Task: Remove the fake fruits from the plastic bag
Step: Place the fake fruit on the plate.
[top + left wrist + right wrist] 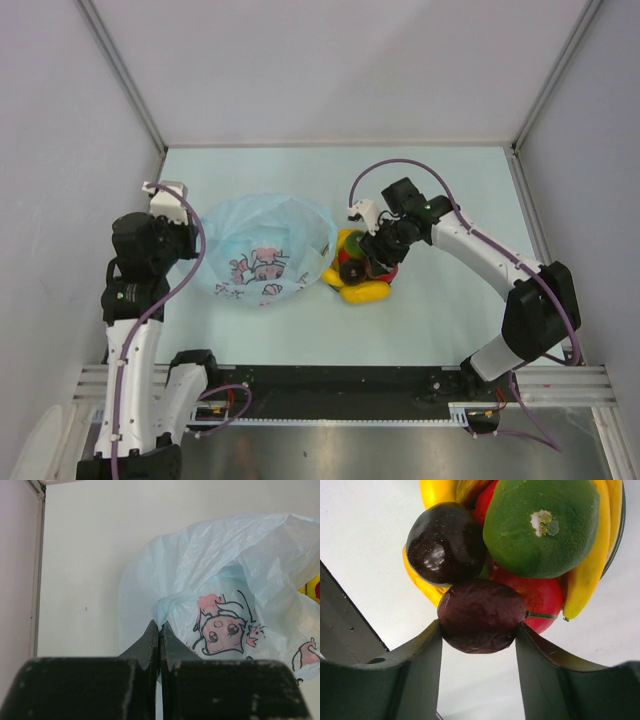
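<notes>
The left gripper (159,626), fingers pressed together, is pinching the plastic bag (225,565) at its 9 o'clock edge, probably to anchor it, while the right gripper (479,630) is clasping a dark purple fruit (480,612) beside the fruit pile (362,272) at the bag's 3 o'clock.
</notes>
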{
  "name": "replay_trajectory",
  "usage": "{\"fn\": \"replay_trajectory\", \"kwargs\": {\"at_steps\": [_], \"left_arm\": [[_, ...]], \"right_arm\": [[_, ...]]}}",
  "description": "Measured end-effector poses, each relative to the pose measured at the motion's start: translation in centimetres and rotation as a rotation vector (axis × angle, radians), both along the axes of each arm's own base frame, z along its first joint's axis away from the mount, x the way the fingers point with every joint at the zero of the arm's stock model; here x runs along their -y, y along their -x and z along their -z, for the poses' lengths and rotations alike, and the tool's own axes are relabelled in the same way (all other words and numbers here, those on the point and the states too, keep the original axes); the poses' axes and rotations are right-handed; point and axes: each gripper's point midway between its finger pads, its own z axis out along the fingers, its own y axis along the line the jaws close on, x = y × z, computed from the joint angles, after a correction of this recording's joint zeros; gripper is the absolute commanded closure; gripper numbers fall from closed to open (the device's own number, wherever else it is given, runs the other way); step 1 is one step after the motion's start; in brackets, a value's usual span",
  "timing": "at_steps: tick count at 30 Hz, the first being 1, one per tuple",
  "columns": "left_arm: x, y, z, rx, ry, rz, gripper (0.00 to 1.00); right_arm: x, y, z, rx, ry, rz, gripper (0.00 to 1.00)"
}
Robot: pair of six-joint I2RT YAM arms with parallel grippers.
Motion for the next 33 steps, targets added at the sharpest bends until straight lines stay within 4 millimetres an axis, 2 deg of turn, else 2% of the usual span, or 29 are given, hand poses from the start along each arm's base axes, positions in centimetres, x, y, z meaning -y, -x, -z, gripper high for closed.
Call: {"fn": "replay_trajectory", "kwargs": {"at_steps": [1, 2, 12, 16, 22, 25, 33], "left_arm": [[0.0, 0.0, 0.1, -0.003, 0.001, 0.001, 1.00], [0.0, 0.0, 0.2, -0.005, 0.001, 0.002, 1.00], [0.3, 0.1, 0.5, -0.012, 0.007, 0.014, 1.00], [0.3, 0.1, 0.6, -0.013, 0.007, 0.014, 1.00], [0.3, 0.1, 0.8, -0.019, 0.008, 0.015, 1.00], [0.3, 0.1, 1.1, -0.025, 0.009, 0.015, 1.00], [0.3, 0.1, 1.2, -0.027, 0.011, 0.017, 1.00]], "right_arm": [[0.0, 0.0, 0.0, 0.001, 0.002, 0.002, 0.37], [0.1, -0.1, 0.0, 0.001, 0.005, 0.006, 0.28], [0.5, -0.5, 0.1, 0.020, 0.028, 0.024, 0.25], [0.4, -0.4, 0.2, 0.023, 0.032, 0.021, 0.21], [0.0, -0.1, 0.2, 0.035, 0.040, -0.014, 0.49], [-0.4, 0.1, 0.2, 0.039, 0.039, -0.035, 0.57], [-0.5, 0.1, 0.2, 0.053, 0.045, -0.048, 0.55]]}}
